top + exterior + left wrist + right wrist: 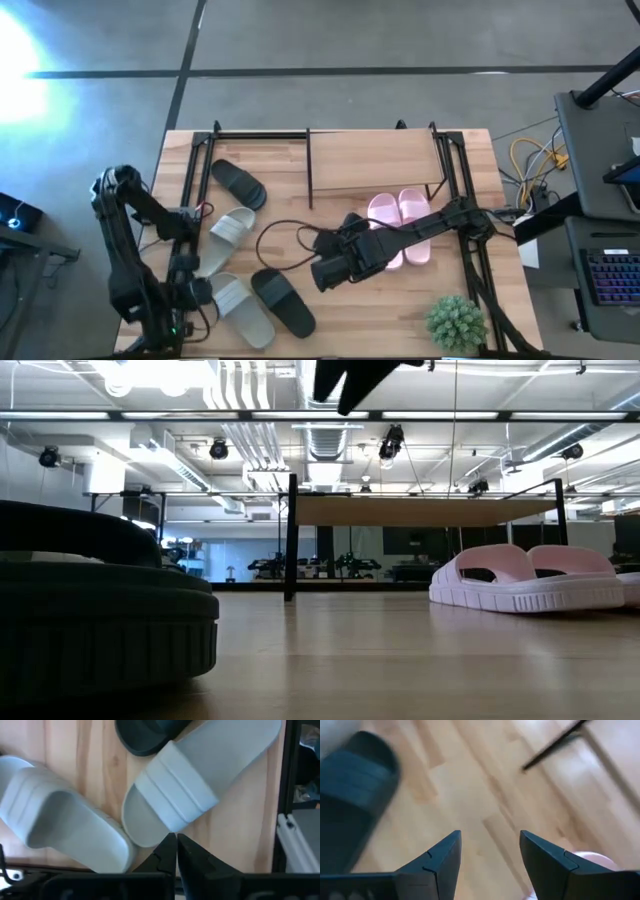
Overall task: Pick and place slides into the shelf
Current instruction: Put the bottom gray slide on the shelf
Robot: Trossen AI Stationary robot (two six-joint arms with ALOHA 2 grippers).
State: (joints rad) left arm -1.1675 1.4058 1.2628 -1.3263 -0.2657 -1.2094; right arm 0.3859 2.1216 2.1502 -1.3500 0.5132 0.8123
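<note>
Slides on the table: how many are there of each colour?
Pink slides: 2
Pale grey slides: 2
Black slides: 2
Total: 6 slides

A small green potted plant [457, 322] sits at the table's [400, 310] near-right corner; what looks like a keyboard [612, 278] lies beyond.

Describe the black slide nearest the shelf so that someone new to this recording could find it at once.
Start at the shelf along the table's far edge in the high view. Just off its left end, on the tabletop, lies the black slide, set at a slant. The other black slide lies near the front edge beside a grey slide; this one has a grey slide's end right at its near end.
</note>
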